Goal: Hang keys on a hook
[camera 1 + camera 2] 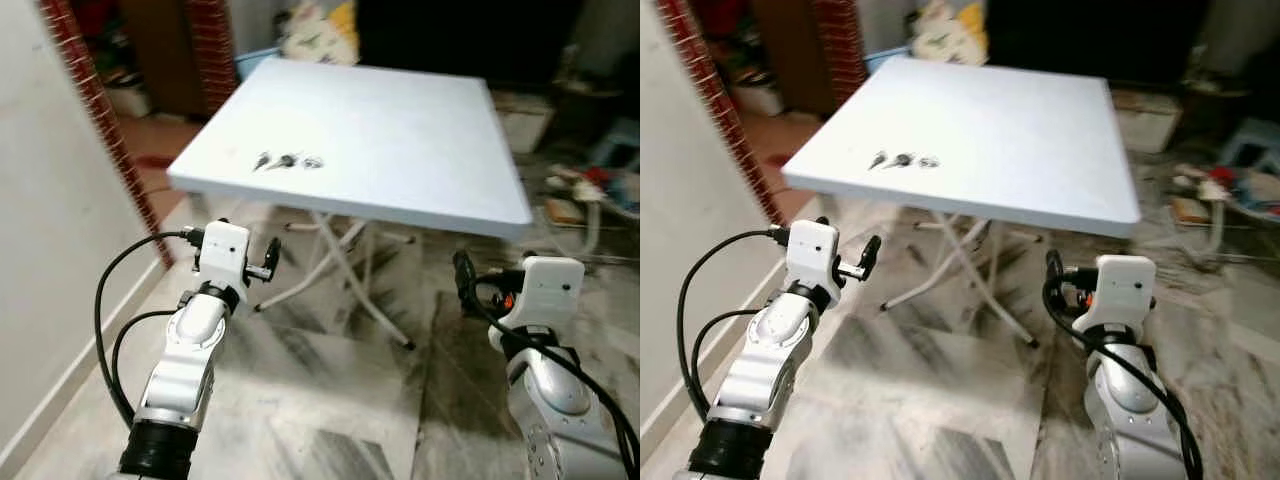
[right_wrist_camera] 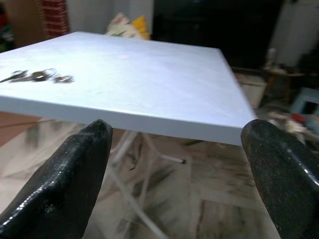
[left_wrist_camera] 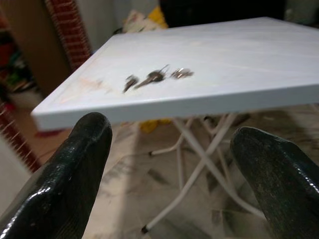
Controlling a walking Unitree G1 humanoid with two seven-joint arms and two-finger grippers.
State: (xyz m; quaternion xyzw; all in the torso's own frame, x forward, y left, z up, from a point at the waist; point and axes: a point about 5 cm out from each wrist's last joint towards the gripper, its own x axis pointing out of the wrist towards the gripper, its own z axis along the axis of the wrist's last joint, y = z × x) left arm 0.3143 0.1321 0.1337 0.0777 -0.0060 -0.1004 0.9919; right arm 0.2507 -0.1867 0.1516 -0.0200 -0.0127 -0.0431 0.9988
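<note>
The keys [image 1: 288, 160] lie on the white folding table [image 1: 420, 190], near its front-left edge; no writing is legible; the left gripper [image 1: 268, 258] hovers in front of that edge, fingers spread wide, empty; the right gripper [image 2: 174, 164] sits in front of the table's front-right corner, equally wide, empty.

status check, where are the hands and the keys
Left hand and right hand both open, held short of the table, above its level. Keys flat on the table near its left front corner, untouched. Nothing between hands and keys.

No readable text or labels anywhere.
</note>
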